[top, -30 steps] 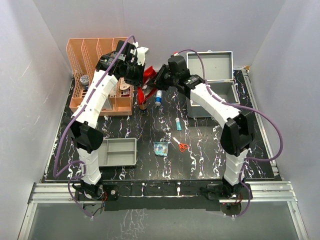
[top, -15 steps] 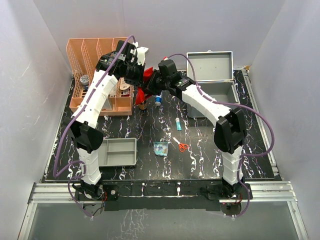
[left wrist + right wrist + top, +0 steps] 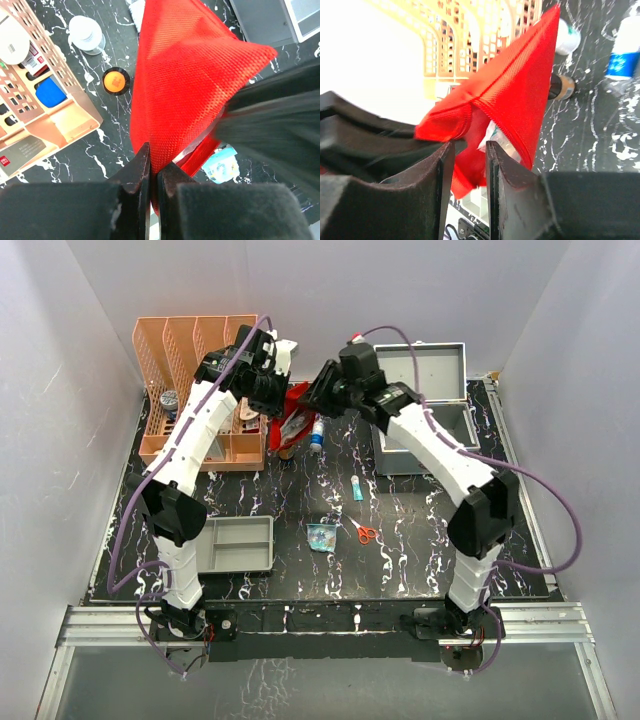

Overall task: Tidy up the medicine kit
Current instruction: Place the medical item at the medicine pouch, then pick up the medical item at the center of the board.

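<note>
The silver-grey medicine kit [image 3: 462, 436] stands open at the back right, its lid [image 3: 425, 372] upright. A red fabric pouch [image 3: 298, 412] hangs above the table between the two grippers. My left gripper [image 3: 277, 400] is shut on the pouch's edge [image 3: 185, 85], fingertips pinching the fabric [image 3: 154, 157]. My right gripper [image 3: 320, 395] is at the pouch's other side. Its jaws [image 3: 469, 145] stand apart, with the red pouch [image 3: 515, 95] and a pale packet inside it showing in the gap, not pinched.
An orange mesh organizer [image 3: 195, 390] stands back left, a shallow grey tray [image 3: 238, 543] near the left arm. A blue-label bottle [image 3: 317, 435], brown bottle [image 3: 285, 448], small tube [image 3: 357, 488], scissors [image 3: 362, 530] and a blue-and-white packet [image 3: 321, 537] lie mid-table.
My right gripper's jaws have come apart from shut, and that arm has swung back to the right. The left gripper still holds the pouch in the same place.
</note>
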